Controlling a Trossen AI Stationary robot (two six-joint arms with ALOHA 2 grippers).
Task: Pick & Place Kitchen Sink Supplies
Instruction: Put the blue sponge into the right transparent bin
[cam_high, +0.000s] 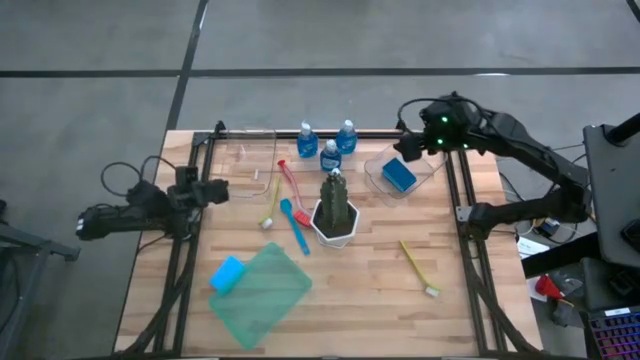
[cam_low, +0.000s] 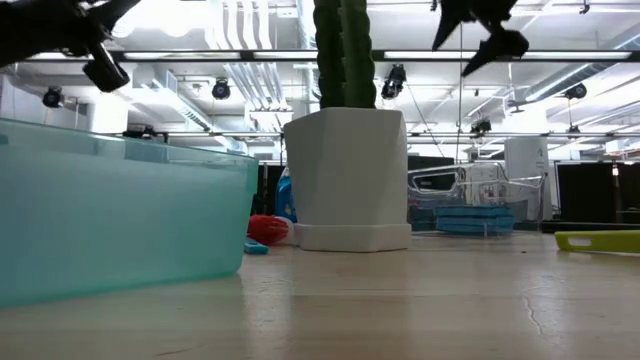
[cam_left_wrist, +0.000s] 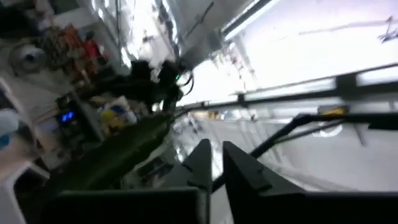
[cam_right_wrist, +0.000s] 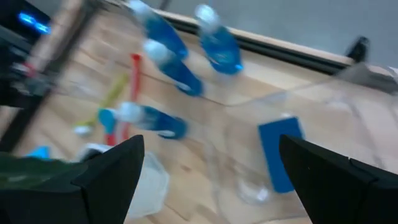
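Observation:
Three blue bottles with white caps (cam_high: 330, 155) stand at the far middle of the table. A blue sponge (cam_high: 398, 175) lies in a clear container (cam_high: 425, 172) at the far right. A light-blue sponge (cam_high: 228, 273) lies near the front left. Red (cam_high: 290, 183), yellow (cam_high: 270, 205) and blue (cam_high: 295, 228) brushes lie left of the cactus pot, and a lime brush (cam_high: 420, 268) lies to its right. My right gripper (cam_high: 410, 148) hangs open above the container's far side, empty; its wrist view shows the blue sponge (cam_right_wrist: 280, 152) below. My left gripper (cam_high: 215, 190) waits shut at the left edge, empty.
A dark green cactus in a white pot (cam_high: 335, 212) stands mid-table. A translucent green container (cam_high: 265, 295) lies at the front left beside the light-blue sponge. A second clear container (cam_high: 250, 150) sits at the far left. Black frame rails (cam_high: 465, 215) run along both sides.

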